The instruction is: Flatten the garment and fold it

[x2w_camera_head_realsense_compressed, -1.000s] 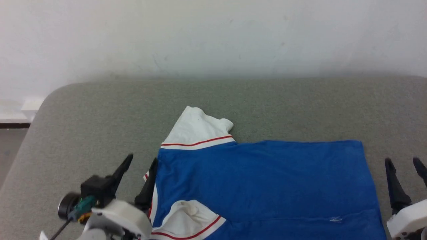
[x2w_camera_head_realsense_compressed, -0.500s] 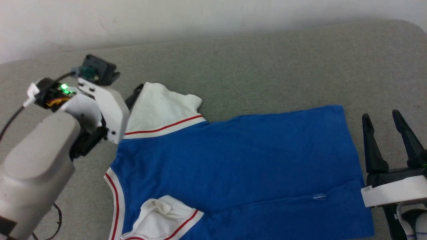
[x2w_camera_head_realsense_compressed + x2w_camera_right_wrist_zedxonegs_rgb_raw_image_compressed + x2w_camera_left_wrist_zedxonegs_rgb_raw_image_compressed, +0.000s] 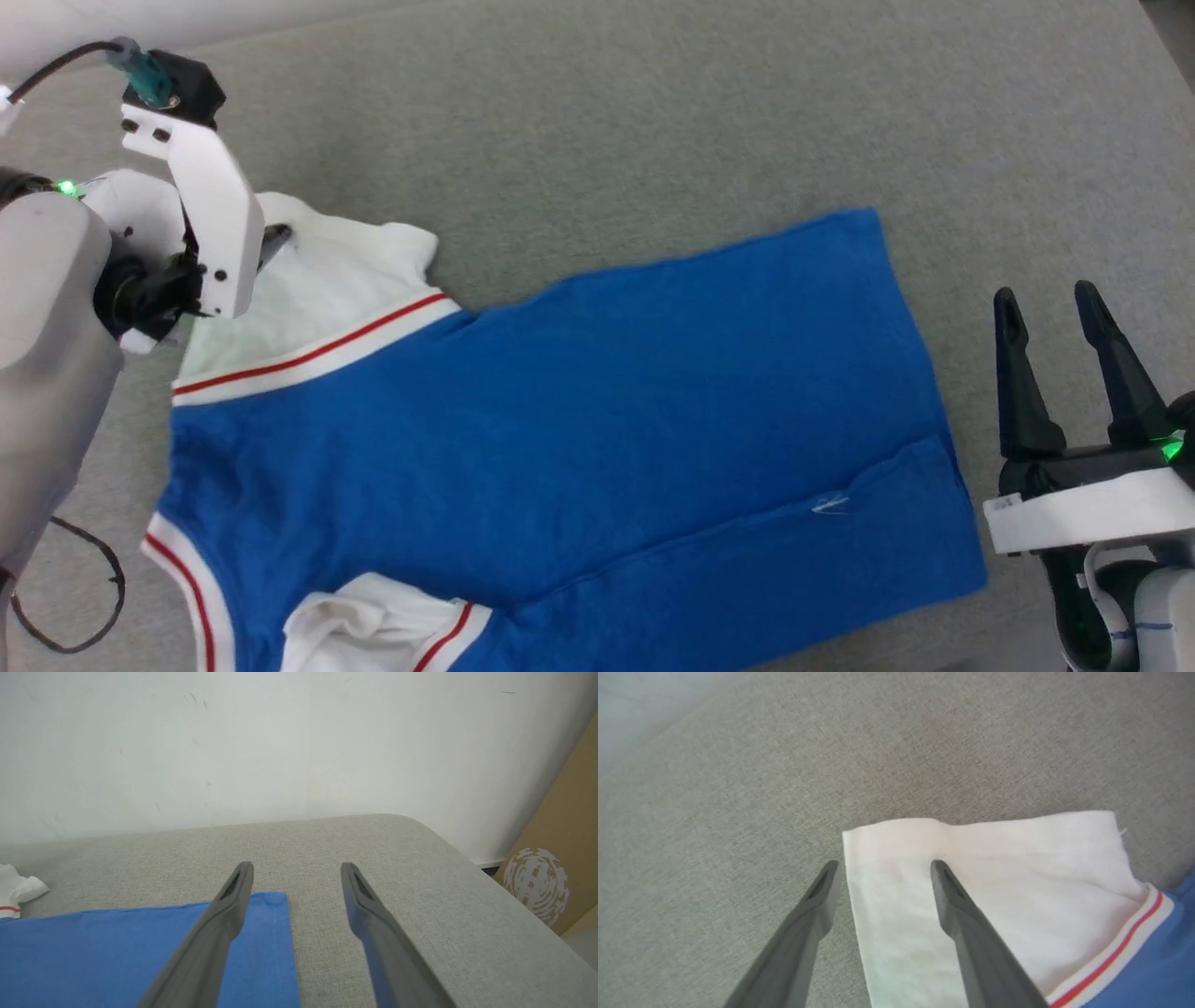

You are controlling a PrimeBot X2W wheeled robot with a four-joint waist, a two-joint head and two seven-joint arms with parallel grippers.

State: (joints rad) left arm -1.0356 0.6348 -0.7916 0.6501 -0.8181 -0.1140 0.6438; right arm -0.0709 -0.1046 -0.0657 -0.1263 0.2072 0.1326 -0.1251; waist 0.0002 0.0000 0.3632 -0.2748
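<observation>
The garment (image 3: pixel 579 411), a royal-blue jersey, lies spread on the grey cushioned surface (image 3: pixel 653 112), plain blue side up. One white sleeve (image 3: pixel 317 280) with a red stripe sticks out at the far left. A second white sleeve (image 3: pixel 373 621) is bunched at the near left. My left gripper (image 3: pixel 263 243) hangs over the far sleeve, partly hidden by its wrist mount. In the left wrist view, the left gripper (image 3: pixel 883 870) stands open and straddles the sleeve (image 3: pixel 1008 882) at its corner. My right gripper (image 3: pixel 1064 373) is open beside the hem on the right. In the right wrist view, the right gripper (image 3: pixel 296 868) sits by the garment (image 3: pixel 117 952) corner.
A pale wall (image 3: pixel 280 742) rises behind the surface. A brown cardboard box (image 3: pixel 556 868) stands past the rounded right edge. A black cable (image 3: pixel 89 597) loops under my left arm. Bare grey surface lies beyond the garment.
The head camera has tipped down and turned. My left arm went from the near left collar side up to the far white sleeve. Both grippers stayed open.
</observation>
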